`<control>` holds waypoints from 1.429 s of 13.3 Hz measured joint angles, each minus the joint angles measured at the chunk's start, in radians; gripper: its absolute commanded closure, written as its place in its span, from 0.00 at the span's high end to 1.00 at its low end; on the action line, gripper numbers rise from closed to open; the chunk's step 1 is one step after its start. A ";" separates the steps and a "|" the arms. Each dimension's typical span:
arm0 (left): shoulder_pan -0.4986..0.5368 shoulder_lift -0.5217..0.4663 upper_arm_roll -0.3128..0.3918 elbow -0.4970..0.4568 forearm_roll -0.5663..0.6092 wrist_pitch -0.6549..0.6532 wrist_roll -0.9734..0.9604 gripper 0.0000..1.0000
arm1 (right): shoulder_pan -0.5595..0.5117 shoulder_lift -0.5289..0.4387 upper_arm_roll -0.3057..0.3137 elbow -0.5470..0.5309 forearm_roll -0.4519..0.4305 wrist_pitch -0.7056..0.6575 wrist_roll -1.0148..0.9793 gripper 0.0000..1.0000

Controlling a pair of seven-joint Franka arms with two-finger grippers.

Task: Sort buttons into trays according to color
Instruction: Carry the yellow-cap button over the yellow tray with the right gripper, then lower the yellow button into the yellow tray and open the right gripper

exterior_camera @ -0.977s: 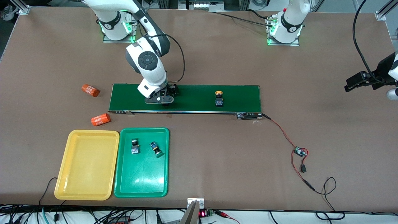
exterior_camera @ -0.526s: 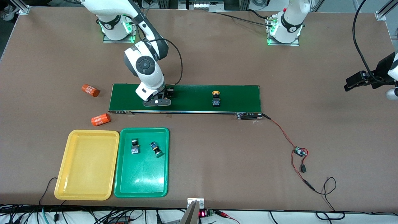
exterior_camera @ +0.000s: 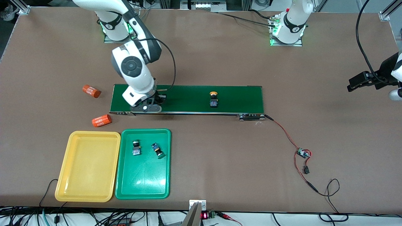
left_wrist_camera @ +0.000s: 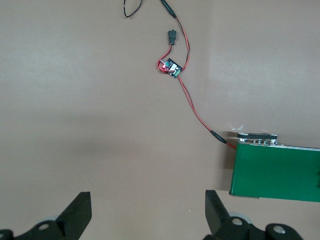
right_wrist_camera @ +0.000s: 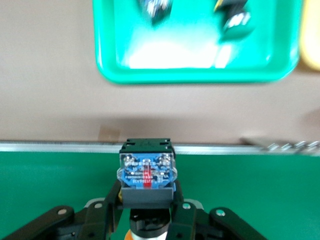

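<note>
A yellow-capped button (right_wrist_camera: 147, 172) was pinched by the right gripper (right_wrist_camera: 147, 212) over the belt (exterior_camera: 188, 99); the yellow tray (exterior_camera: 88, 166) probably needed reaching next. The left gripper (left_wrist_camera: 147, 215) was parked, spread wide.

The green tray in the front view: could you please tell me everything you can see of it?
The green tray is a shallow rectangular tray with rounded corners and a raised rim, of glossy plastic by its look; light glares off its floor. It lies flat on the brown table, nearer the front camera than the conveyor belt, side by side with the yellow tray. Two green-capped buttons lie in it, apart from each other, at its end toward the belt.
</note>
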 measured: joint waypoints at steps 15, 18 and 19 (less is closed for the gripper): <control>0.000 0.000 0.000 0.000 0.000 -0.005 0.000 1.00 | -0.324 0.309 -0.141 0.366 0.000 0.043 -0.656 0.22; 0.000 0.000 0.000 0.000 0.000 -0.006 0.000 1.00 | -0.368 0.376 -0.141 0.395 0.000 0.087 -0.685 0.75; 0.000 0.000 0.000 0.000 0.000 -0.006 0.000 1.00 | -0.376 0.384 -0.141 0.398 0.000 0.089 -0.689 1.00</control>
